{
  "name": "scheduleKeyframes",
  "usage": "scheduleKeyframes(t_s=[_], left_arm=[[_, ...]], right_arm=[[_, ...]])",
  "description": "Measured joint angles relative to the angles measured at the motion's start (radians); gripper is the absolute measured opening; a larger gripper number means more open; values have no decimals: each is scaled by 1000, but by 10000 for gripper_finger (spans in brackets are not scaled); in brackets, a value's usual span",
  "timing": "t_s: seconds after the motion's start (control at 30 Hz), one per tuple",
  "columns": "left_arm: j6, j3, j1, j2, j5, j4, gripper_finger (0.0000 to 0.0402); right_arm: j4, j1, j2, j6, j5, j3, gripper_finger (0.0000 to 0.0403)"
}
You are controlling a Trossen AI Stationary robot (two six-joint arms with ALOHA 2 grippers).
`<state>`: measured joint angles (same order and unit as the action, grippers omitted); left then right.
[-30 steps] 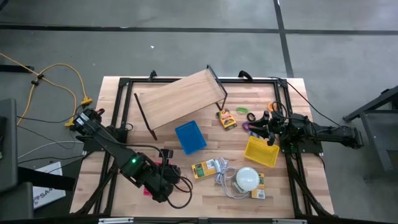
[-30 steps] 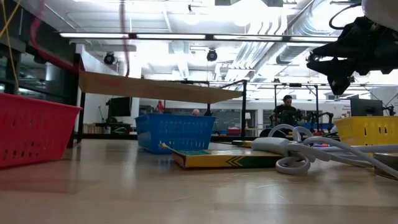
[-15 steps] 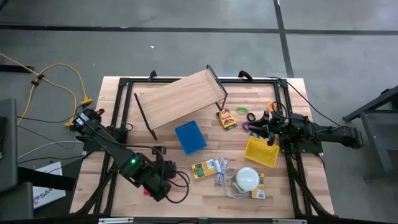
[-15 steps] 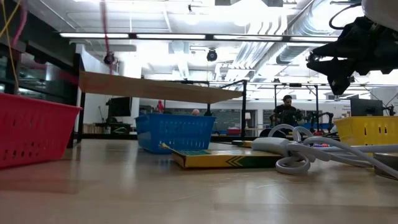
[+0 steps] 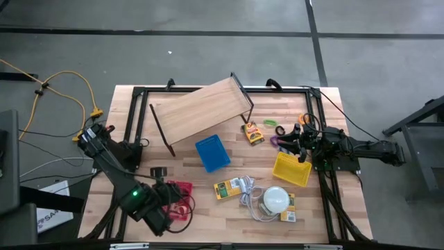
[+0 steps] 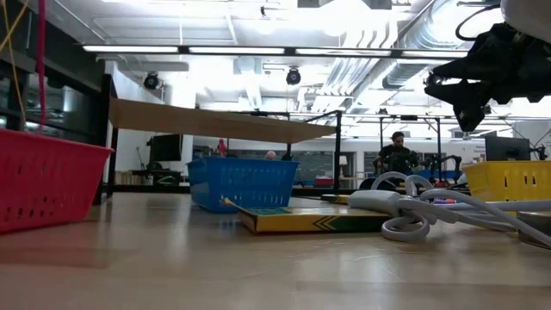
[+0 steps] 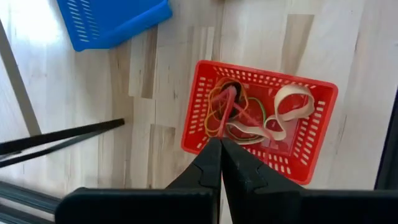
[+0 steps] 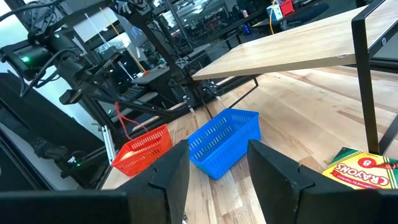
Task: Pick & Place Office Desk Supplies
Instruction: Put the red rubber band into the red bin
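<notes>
Your left pincer (image 7: 220,163), shut on a red band (image 7: 229,104), has pulled back off the red basket (image 5: 179,194) holding the rubber bands (image 7: 273,118), while your open right pincer (image 8: 217,163) waits above the yellow basket (image 5: 291,170).

Readable text: "CRAYONS" in red-on-yellow lettering on the crayon box (image 8: 364,167), lower right of the right wrist view; a figure "8" beside the word on the same box; the same box appears in the high view, right of centre (image 5: 254,132), print too small to read there; packets (image 5: 225,189) at lower centre carry print, not legible; nothing else readable.
</notes>
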<state>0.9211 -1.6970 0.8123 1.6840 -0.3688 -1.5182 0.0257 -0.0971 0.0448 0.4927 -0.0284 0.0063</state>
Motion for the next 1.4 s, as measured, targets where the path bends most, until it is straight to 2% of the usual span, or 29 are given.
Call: scheduleKeyframes(t_s=[0.33, 0.6, 0.93, 1.4], left_arm=[[26, 4, 8, 33, -1, 3, 1], [37, 5, 8, 146, 2, 7, 1], [57, 6, 8, 283, 65, 31, 1], [53, 6, -1, 292, 85, 37, 1]], right_arm=[[0, 0, 0, 0, 0, 0, 150], [0, 0, 0, 0, 0, 0, 150], [0, 0, 0, 0, 0, 0, 150], [0, 0, 0, 0, 0, 0, 150]])
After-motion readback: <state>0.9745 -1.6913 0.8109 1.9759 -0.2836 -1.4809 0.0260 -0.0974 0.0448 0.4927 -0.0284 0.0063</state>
